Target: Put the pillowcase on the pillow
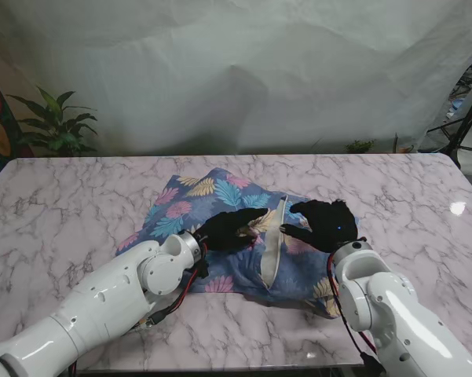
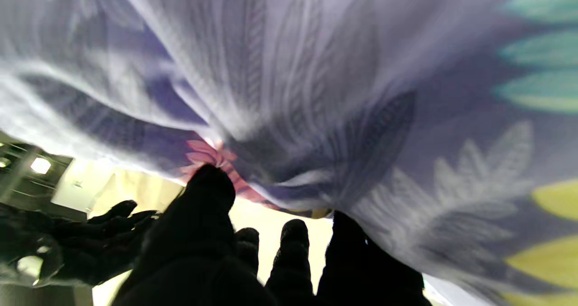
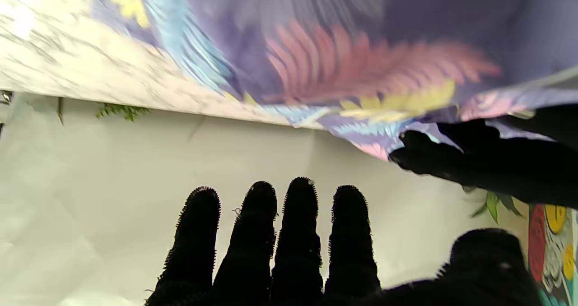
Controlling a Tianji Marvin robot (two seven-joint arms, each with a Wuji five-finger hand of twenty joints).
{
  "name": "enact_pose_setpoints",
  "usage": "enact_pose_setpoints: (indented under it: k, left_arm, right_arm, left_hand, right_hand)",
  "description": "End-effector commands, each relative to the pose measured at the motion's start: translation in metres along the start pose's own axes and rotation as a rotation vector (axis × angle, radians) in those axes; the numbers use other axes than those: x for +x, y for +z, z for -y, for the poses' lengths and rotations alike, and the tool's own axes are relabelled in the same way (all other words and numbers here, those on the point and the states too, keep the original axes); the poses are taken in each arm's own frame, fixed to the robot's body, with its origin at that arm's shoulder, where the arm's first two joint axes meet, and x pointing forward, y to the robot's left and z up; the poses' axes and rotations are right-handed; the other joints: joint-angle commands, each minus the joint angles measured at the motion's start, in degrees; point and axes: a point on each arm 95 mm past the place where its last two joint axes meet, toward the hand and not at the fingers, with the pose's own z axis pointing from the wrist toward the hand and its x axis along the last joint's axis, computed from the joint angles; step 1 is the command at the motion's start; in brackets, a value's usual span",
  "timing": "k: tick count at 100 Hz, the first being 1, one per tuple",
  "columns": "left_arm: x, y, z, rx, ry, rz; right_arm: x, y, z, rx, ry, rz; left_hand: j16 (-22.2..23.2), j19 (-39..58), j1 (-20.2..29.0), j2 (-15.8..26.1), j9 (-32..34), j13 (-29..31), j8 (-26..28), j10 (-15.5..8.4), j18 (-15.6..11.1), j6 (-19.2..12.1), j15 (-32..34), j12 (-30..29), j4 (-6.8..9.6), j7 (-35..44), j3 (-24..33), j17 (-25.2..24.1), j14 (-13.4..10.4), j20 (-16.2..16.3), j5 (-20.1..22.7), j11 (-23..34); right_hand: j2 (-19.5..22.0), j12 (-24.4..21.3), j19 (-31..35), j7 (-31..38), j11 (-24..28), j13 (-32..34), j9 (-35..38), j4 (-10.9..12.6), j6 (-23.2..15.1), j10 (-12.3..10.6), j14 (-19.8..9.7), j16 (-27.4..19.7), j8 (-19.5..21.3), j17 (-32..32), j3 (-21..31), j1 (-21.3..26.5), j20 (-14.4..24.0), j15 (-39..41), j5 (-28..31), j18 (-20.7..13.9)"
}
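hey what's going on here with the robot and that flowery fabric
A two-armed robot is working on a leaf-print pillowcase lying on a marble table. The left robot hand is on the fabric beside the pale strip at its opening, its fingers open. The right robot hand hovers open on the other side. Whether the pillow is inside cannot be told.

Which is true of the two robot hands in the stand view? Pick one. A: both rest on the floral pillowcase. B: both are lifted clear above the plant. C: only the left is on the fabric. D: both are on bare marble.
C: the left robot hand is on the pillowcase and the right robot hand hovers above it, one on either side of its pale opening edge.
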Motion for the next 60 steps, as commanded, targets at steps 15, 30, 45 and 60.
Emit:
enact_pose_setpoints:
  k: [15, 30, 45, 60]
  left_arm:
    - [0.001, 0.007, -0.006, -0.042, 0.073, -0.057]
    - [0.005, 0.012, -0.015, -0.002, 0.054, -0.058]
    - [0.011, 0.018, -0.028, 0.038, -0.039, -0.100]
    - [0.015, 0.019, -0.033, 0.037, -0.092, -0.132]
  right_arm:
    - [-0.017, -0.009, 0.037, 0.144, -0.106, -0.055]
    - [-0.015, -0.004, 0.054, 0.199, -0.132, -0.086]
    - [-0.007, 0.008, 0.060, 0.204, -0.110, -0.104]
    - [-0.002, 0.017, 0.059, 0.196, -0.087, -0.109]
  left_hand:
    - [1.84, 4.48, -2.67, -6.34, -2.10, 5.34, -10.79, -1.82, -1.36, -0.07, 3.06, 2.97, -0.46, -3.38, 12.72, 5.07, -2.30, 3.54, -2.17, 0.15]
    - [15.62, 24.52, 8.99, -6.90, 6.26, 21.61, 0.55, -4.03, -6.11, -5.34, 17.54, 5.91, -2.38, 0.81, 11.73, 17.50, -5.39, 9.04, 3.00, 18.23]
    - [25.09, 48.12, 16.03, -8.08, 17.60, 33.12, 5.44, -1.54, -10.06, -8.60, 43.03, 36.53, -3.46, 22.20, 10.71, 31.94, -7.21, 11.34, 16.92, 25.94]
    - [26.44, 55.75, 16.03, -8.36, 19.08, 40.52, 11.97, 1.10, -13.06, -5.55, 51.08, 38.38, -3.17, 50.24, 3.71, 39.67, -11.48, 6.17, 31.22, 33.56]
  right_hand:
    - [0.36, -0.28, -0.39, 0.01, -0.45, 0.41, -0.02, 1.30, -1.12, -1.06, -0.88, 0.66, -0.58, -0.89, 0.59, 1.33, 0.54, 1.41, 0.05, -0.33]
    - [-0.09, -0.31, -0.56, -0.16, -0.64, 0.26, -0.22, 1.34, -1.09, -1.11, -1.02, 0.62, -0.80, -0.93, 0.62, 1.61, 0.47, 1.32, -0.23, -0.25]
    - [-0.12, -0.26, -0.58, -0.17, -0.61, 0.15, -0.45, 1.37, -1.03, -1.08, -1.07, 0.62, -0.89, -0.84, 0.66, 1.66, 0.46, 1.32, -0.45, -0.29]
    - [-0.25, -0.19, -0.42, -0.06, -0.47, 0.24, -0.38, 1.40, -0.97, -1.11, -1.10, 0.66, -0.91, -0.63, 0.71, 1.74, 0.54, 1.42, -0.43, -0.19]
